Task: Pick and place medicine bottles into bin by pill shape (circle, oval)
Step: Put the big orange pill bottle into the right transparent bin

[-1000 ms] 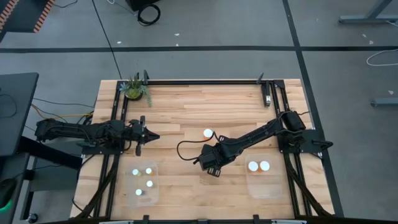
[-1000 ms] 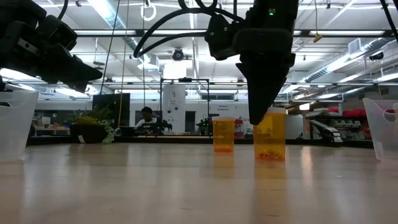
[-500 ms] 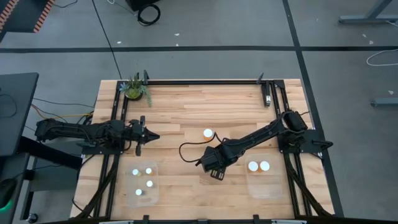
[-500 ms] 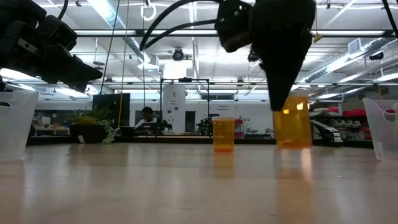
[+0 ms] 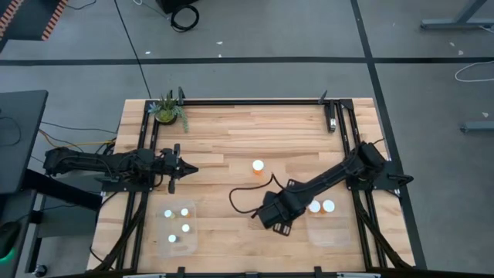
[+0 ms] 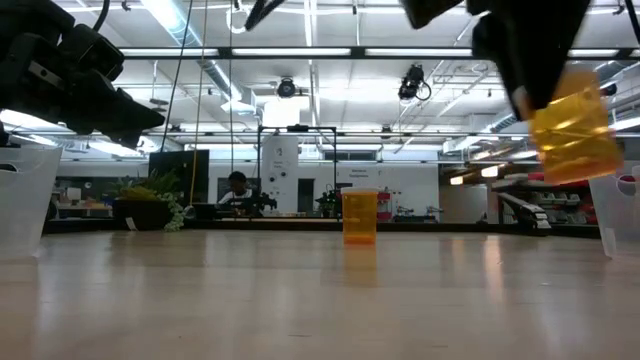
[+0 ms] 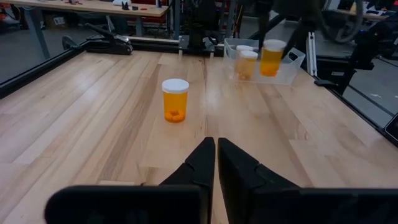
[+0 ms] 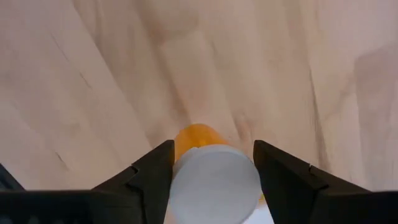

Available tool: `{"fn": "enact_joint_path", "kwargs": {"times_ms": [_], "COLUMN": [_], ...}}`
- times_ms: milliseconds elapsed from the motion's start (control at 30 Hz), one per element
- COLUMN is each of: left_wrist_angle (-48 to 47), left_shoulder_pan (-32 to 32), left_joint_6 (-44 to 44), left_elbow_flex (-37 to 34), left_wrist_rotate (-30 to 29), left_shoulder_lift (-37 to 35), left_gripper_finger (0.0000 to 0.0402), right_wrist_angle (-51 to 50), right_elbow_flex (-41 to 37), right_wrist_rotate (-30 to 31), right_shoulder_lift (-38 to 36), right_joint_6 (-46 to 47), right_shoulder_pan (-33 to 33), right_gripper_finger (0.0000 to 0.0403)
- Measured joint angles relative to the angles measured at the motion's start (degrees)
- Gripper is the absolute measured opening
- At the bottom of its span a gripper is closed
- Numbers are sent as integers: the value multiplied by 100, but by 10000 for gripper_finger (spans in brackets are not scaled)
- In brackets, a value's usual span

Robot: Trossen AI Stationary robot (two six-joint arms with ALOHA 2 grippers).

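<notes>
On the left side of the bench (image 5: 247, 131), the left pincer (image 5: 179, 168) hangs above the wood near the left rail, its two fingers pressed together with only a slit between them and nothing held. Below it in the high view, the left bin (image 5: 179, 225) near the front edge holds four small bottles (image 5: 184, 228), seen only as white caps from above; their bodies cannot be made out.

Near the bench's middle, one orange bottle (image 5: 257, 166) stands upright by itself, long axis vertical, white cap on top, a few orange pills resting at its bottom in the left wrist view (image 7: 175, 99). No label or writing can be read on it.

Right of centre, the right pincer (image 5: 279, 220) holds the held orange bottle (image 6: 574, 122) by its upper part, the fingers clamped on either side of the white cap (image 8: 214, 180). In the low view this bottle is off the wood and tilted, its base swung toward the right and its cap end hidden by the dark fingers. Its body is clear orange plastic; no printing shows on it.

Just right of that pincer, the right bin (image 5: 328, 222), a clear plastic tub near the front right, holds two bottles in the right bin (image 5: 322, 206), side by side, upright, white caps up.

A potted plant (image 5: 167, 110) sits at the far left corner.
</notes>
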Motion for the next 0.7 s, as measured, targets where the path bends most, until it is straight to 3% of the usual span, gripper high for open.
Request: {"fn": "enact_joint_path", "kwargs": {"times_ms": [333, 700], "left_wrist_angle": [-2, -4], "left_shoulder_pan": [0, 0], "left_joint_6": [0, -1], "left_elbow_flex": [1, 0], "left_wrist_rotate": [-1, 0], "left_shoulder_lift": [0, 0], "left_gripper_finger": [35, 23], "right_wrist_angle": [-129, -323], "right_elbow_flex": [-2, -6], "right_wrist_rotate": [-595, -317], "right_shoulder_lift": [-25, -437], "right_joint_6": [786, 1813], "right_shoulder_pan": [575, 1135], "right_gripper_finger": [219, 219]}}
